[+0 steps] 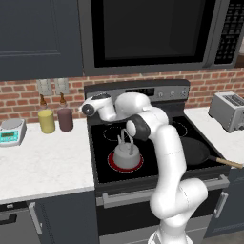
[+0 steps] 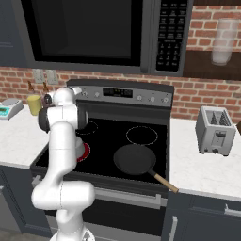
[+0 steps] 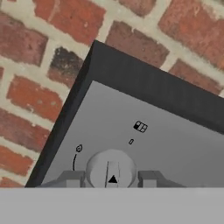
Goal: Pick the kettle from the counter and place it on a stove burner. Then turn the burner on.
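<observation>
Kettle on the glowing front-left burner, end effector at a stove knob.

The kettle (image 1: 127,153) sits upright on the stove burner (image 1: 126,162), which glows red at the front-left of the black glass cooktop (image 1: 102,143), beside the worktop (image 1: 43,162) edge. In the hand view the end effector (image 3: 112,178) has a finger (image 3: 72,178) on each side of a round grey control knob (image 3: 111,168) at the left end of the stove's back panel (image 3: 166,144); it seems to pinch the knob, though contact is hard to confirm. A frying pan (image 2: 134,160) rests on the front-right of the cooktop, and a toaster (image 2: 214,130) stands on the right worktop.
</observation>
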Controlling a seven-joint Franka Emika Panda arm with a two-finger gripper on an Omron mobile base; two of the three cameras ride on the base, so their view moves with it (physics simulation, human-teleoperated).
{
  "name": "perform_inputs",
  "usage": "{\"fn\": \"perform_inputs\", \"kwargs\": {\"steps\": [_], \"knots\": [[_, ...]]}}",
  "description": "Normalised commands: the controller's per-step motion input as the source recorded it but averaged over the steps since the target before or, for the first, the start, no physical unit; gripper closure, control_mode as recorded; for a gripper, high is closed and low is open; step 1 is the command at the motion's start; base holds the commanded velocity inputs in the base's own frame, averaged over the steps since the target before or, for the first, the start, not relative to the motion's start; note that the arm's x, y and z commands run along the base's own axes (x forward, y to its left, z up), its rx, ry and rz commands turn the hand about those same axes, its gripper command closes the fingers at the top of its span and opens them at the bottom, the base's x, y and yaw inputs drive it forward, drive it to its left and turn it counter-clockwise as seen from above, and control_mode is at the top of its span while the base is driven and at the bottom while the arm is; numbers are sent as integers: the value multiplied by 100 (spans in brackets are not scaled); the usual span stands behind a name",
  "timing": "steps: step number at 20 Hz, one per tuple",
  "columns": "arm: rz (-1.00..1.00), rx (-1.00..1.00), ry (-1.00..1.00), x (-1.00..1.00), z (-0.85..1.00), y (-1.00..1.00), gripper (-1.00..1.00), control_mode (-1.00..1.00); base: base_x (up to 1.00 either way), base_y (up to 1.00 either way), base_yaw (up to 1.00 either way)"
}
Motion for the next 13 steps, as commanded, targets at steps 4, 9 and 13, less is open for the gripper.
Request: {"fn": "perform_inputs", "kwargs": {"steps": [4, 9, 13], "knots": [[-1, -15, 0, 0, -17, 0, 100, -100, 0, 0, 0], [0, -14, 0, 0, -19, -2, 100, -100, 0, 0, 0], [0, -15, 0, 0, -17, 0, 100, -100, 0, 0, 0]]}}
